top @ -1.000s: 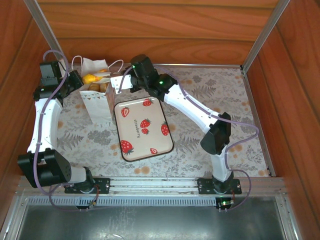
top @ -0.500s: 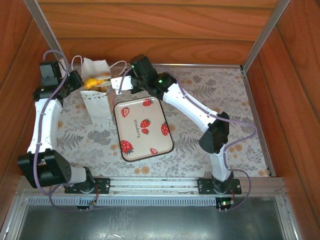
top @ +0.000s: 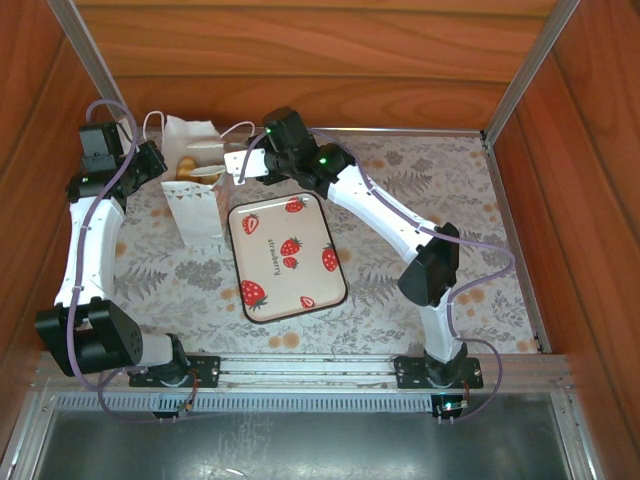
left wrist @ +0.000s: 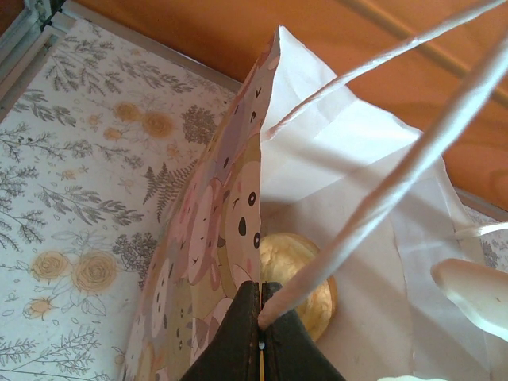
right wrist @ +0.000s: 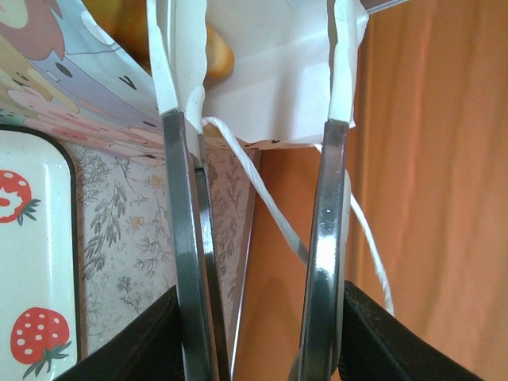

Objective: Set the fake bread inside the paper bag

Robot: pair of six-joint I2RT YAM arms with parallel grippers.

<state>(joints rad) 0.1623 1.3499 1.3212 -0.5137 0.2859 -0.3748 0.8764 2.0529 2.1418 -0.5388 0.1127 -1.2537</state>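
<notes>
The paper bag (top: 196, 195) stands upright at the back left of the table, its mouth open. My left gripper (top: 158, 166) is shut on the bag's near rim where a cord handle (left wrist: 373, 198) comes out of the jaws (left wrist: 260, 290). A round golden piece of fake bread (left wrist: 302, 274) lies on the bag's floor. More golden-brown bread (top: 187, 165) shows through the mouth from above. My right gripper (top: 236, 163) hangs open at the bag's right rim, with only a bag handle between its fingers (right wrist: 181, 87). Just past the fingertips a golden bread piece (right wrist: 219, 54) lies in the bag.
The white strawberry-print tray (top: 287, 258) lies bare just right of the bag, its edge in the right wrist view (right wrist: 32, 262) too. Wooden walls close in behind and on both sides. A loose bag handle (right wrist: 270, 206) hangs between the right fingers.
My right gripper has opened over the bag's mouth. The yellow-orange bread seen at its fingertips earlier now lies down inside the bag. The left arm has stayed still.
</notes>
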